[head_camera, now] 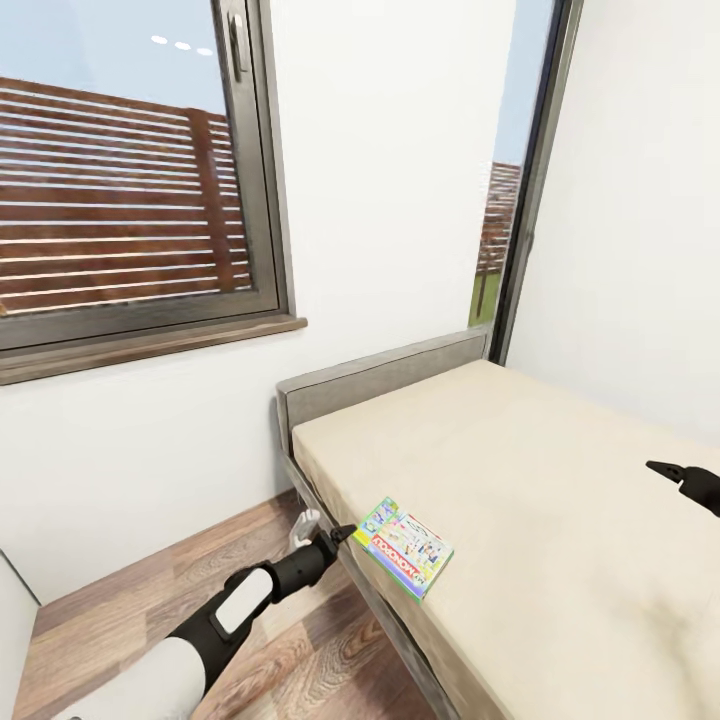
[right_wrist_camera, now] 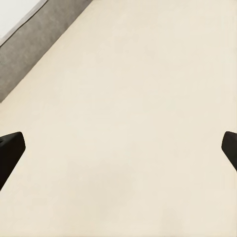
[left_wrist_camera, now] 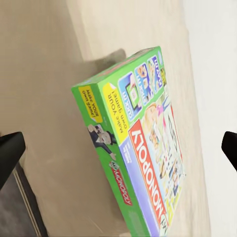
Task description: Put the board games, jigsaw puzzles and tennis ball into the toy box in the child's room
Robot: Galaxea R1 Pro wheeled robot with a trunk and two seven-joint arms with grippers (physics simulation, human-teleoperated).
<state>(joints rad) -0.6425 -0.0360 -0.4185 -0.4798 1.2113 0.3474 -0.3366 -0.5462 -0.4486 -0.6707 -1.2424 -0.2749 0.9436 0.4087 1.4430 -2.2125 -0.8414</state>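
One board game, the white MONOPOLY box [head_camera: 403, 547] with a green rim and red band, lies on the bed [head_camera: 520, 460] close to its near-left edge. My left gripper [head_camera: 345, 532] sits just off that edge, right at the box's left corner. In the left wrist view the box [left_wrist_camera: 143, 143] lies ahead of the open left gripper [left_wrist_camera: 121, 150], whose fingers stand wide to either side without touching it. My right gripper [head_camera: 682, 476] hovers open over the bare mattress at the far right, and the right wrist view shows the right gripper [right_wrist_camera: 118, 153] with nothing between its fingers.
A grey headboard [head_camera: 380, 375] backs onto the white wall to the right of a large dark-framed window [head_camera: 120, 170]. A narrow tall window [head_camera: 510, 200] stands in the corner. Wood-plank floor [head_camera: 200, 570] runs along the bed's left side, below my left arm.
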